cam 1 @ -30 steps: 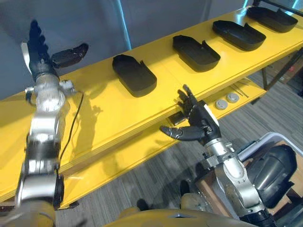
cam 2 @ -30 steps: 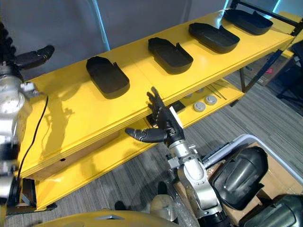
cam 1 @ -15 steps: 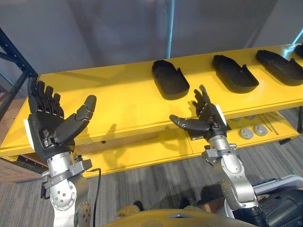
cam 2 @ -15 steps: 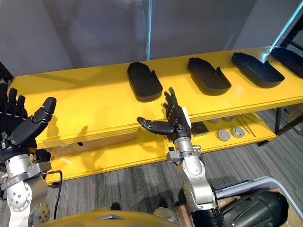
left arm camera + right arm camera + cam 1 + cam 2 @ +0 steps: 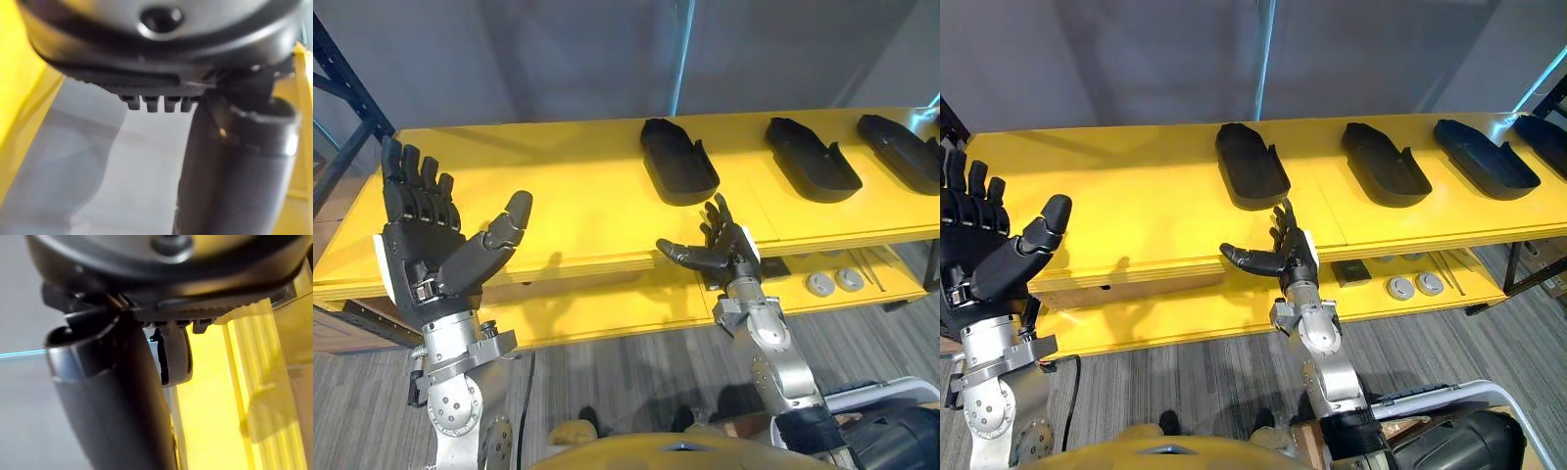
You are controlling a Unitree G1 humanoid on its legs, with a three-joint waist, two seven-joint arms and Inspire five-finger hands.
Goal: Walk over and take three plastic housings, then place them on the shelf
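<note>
Left hand (image 5: pixel 423 262): raised before the left end of the shelf, palm toward the head camera. Its fingers are straight and spread, the thumb stands out to the side, and it holds nothing.
Right hand (image 5: pixel 722 255): held low before the front edge of the upper shelf board, just below and in front of the nearest housing. Its fingers are stretched out and a little apart, the thumb points toward the robot's left, and it is empty. Whether it touches the edge I cannot tell.
Upper shelf board (image 5: pixel 563 201): yellow, long, running across the head views; it carries the housings in a row.
Nearest housing (image 5: pixel 677 174): black plastic, shallow and open on top, lying flat near the middle of the board, apart from both hands.
Second housing (image 5: pixel 814 171): the same shape, lying to the right of the first and well apart from it.
Third housing (image 5: pixel 904 152): farther right again, near the view's edge.
Fourth housing (image 5: pixel 1550 131): partly cut off at the far right end of the board.
Lower shelf board (image 5: pixel 607 315): yellow, under the upper one.
Two round grey discs (image 5: pixel 834 282): side by side on the lower board, to the right of the right hand.
Small dark square piece (image 5: pixel 1349 271): on the lower board, just beside the discs.
Floor (image 5: pixel 626 387): grey carpet.
Wall (image 5: pixel 558 59): grey, behind the shelf.
</note>
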